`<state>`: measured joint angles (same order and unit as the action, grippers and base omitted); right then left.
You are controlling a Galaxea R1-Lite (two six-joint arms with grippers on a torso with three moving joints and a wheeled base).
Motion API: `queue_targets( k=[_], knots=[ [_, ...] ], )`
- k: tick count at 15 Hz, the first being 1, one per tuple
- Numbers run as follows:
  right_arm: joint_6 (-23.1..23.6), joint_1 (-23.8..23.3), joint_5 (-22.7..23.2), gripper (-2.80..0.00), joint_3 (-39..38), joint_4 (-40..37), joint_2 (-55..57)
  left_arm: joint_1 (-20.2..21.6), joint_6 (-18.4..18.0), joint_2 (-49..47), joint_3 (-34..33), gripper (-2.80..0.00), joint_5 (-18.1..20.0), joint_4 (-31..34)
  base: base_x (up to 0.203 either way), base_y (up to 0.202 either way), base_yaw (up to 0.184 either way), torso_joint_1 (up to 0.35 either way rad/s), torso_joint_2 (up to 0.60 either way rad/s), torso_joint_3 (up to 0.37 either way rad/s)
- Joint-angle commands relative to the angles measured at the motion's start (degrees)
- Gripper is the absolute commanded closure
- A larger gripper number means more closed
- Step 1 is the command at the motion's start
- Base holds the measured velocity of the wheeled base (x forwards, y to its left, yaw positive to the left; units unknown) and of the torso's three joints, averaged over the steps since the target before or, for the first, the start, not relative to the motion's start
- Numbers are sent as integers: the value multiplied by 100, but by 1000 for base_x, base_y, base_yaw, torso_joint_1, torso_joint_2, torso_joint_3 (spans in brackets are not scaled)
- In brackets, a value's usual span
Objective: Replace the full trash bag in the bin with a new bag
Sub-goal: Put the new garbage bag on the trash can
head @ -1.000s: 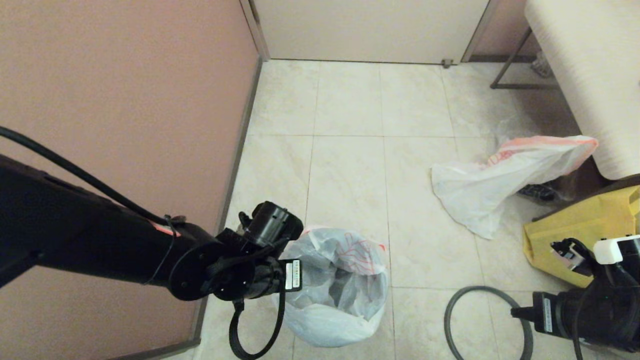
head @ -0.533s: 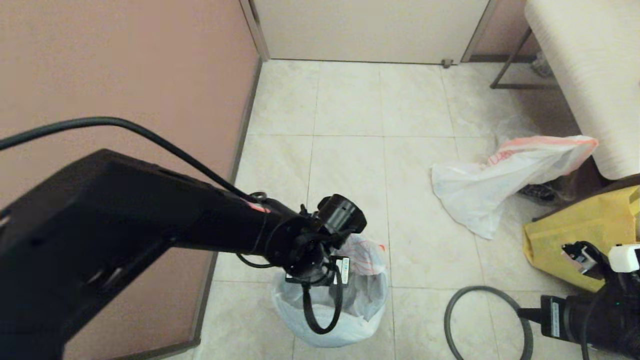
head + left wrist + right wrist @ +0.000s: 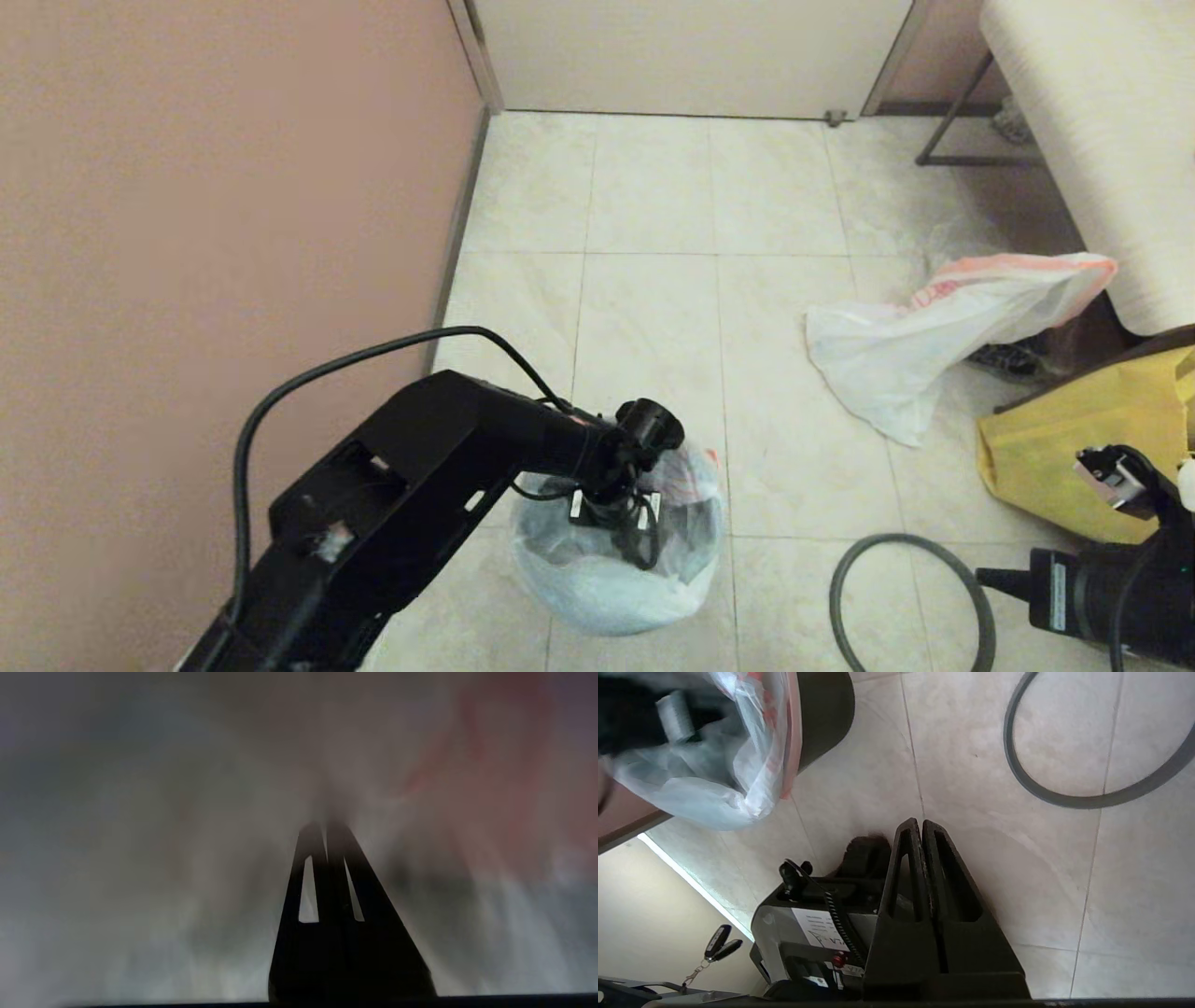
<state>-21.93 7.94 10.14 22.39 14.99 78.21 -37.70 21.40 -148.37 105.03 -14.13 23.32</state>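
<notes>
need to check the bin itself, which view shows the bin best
The right wrist view: there the bin's dark side wall shows bare beside the new bag draped over its rim. In the head view the bag and the left end effector cover it completely. The left wrist view shows only blurred plastic.

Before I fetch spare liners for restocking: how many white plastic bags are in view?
2. The new bag sits in the bin near the wall; the full trash bag lies on the floor tiles by the yellow fabric bag. Others may be hidden.
</notes>
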Motion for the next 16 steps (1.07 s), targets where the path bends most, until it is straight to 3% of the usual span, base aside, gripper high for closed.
queue_targets(
  k=[1,4,10,16],
  knots=[
    [-5,12,26,0,98,47,85,220,-456,-949,415,0,220,7,0,0,0,0,0,0],
    [-5,41,75,0,179,423,282,341,-1443,-1543,707,0,305,-454,0,0,0,0,0,0],
    [-28,75,58,0,108,331,-127,240,-840,-718,44,0,-104,-581,0,0,0,0,0,0],
    [-28,121,43,0,39,-59,-20,-581,-232,1578,-1586,0,-427,-741,0,0,0,0,0,0]
  ],
)
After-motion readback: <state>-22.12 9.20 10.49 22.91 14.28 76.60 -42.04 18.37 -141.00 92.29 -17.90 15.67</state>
